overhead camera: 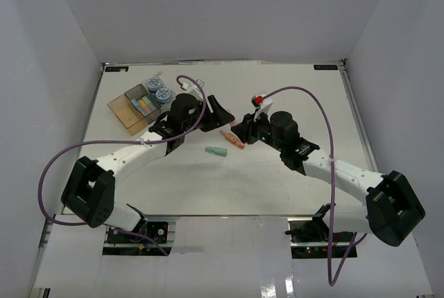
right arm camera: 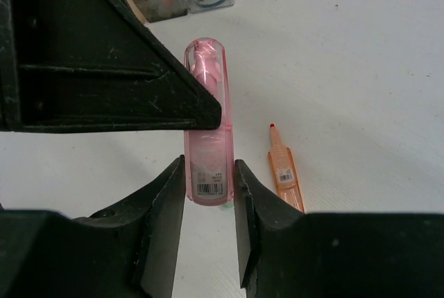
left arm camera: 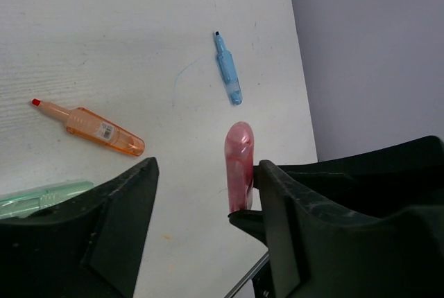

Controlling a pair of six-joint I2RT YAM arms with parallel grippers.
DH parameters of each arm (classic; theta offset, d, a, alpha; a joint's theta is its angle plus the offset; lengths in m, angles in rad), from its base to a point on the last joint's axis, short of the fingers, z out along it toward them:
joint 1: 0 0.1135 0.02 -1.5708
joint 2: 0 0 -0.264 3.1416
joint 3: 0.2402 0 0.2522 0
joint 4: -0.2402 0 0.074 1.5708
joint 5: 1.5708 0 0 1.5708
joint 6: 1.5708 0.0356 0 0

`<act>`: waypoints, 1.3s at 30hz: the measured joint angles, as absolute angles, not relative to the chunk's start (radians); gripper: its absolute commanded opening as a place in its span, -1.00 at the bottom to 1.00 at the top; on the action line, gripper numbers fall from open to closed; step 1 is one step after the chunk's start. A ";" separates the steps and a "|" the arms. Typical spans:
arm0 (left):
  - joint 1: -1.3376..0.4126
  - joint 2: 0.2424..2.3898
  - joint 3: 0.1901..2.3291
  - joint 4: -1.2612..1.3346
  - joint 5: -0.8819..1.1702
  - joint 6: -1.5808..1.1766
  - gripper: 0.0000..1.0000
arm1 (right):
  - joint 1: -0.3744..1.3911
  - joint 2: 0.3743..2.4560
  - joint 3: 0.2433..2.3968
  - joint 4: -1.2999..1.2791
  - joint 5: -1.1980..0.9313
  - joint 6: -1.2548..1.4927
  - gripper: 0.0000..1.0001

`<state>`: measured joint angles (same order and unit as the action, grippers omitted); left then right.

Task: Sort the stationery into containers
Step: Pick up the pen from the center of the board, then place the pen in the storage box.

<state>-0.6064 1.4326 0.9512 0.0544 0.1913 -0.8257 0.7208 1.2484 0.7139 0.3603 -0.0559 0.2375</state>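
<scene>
My right gripper [right arm camera: 209, 166] is shut on the barcode end of a pink marker [right arm camera: 207, 132] held above the table. My left gripper [left arm camera: 207, 173] is open around the other end of that pink marker [left arm camera: 238, 166]: the marker lies against one finger, and a wide gap separates it from the other. The two grippers meet at mid-table, left gripper [overhead camera: 220, 114] facing right gripper [overhead camera: 243, 128]. On the table lie an orange marker [overhead camera: 232, 138], a green marker [overhead camera: 216, 151] and a blue marker [left arm camera: 228, 77]. The containers [overhead camera: 116, 107] stand at the far left, with two patterned rolls [overhead camera: 159, 91] in the clear bin.
The orange marker [right arm camera: 286, 177] lies almost below my right fingers, and the green marker [left arm camera: 41, 197] shows beside my left finger. A purple cable [overhead camera: 305, 97] loops above the right arm. White walls close in the table on three sides.
</scene>
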 measured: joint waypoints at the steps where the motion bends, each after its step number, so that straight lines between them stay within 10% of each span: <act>1: -0.607 1.433 0.952 0.060 0.189 -0.831 0.28 | 0.722 1.248 0.710 0.364 -0.060 0.241 -0.42; 13: -0.620 1.451 0.968 0.117 0.186 -0.874 -0.84 | 0.728 1.249 0.704 0.369 -0.067 0.259 -0.14; 22: -0.590 1.446 0.968 0.068 0.134 -0.841 -0.86 | 0.729 1.235 0.703 0.352 -0.058 0.253 0.95; 39: 0.176 1.352 0.973 -0.249 0.141 -0.564 -0.75 | 0.729 1.166 0.656 0.255 -0.023 0.139 0.80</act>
<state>0.1757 1.3518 0.9730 -0.2485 0.1413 -0.5640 0.7288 1.1656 0.6563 0.2554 -0.0231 0.1394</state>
